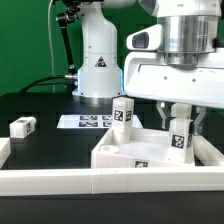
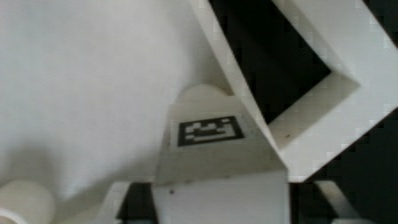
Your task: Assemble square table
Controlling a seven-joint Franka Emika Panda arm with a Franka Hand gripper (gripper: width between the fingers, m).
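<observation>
The white square tabletop (image 1: 128, 152) lies with its raised rim up at the front of the black table. One white tagged leg (image 1: 122, 113) stands upright at its far corner. My gripper (image 1: 181, 125) is opening to let go of a second tagged leg (image 1: 181, 138), upright at the tabletop's corner on the exterior view's right. Whether the leg touches the tabletop I cannot tell. In the wrist view that leg (image 2: 214, 135) sits between my gripper's (image 2: 210, 205) fingers (image 2: 130, 200), with the tabletop (image 2: 80, 90) beneath. Another leg (image 1: 22, 125) lies loose at the exterior view's left.
The long white border wall (image 1: 100, 182) runs along the front and shows in the wrist view (image 2: 317, 90). The marker board (image 1: 88, 121) lies behind the tabletop. The robot base (image 1: 97, 60) and black cables stand at the back.
</observation>
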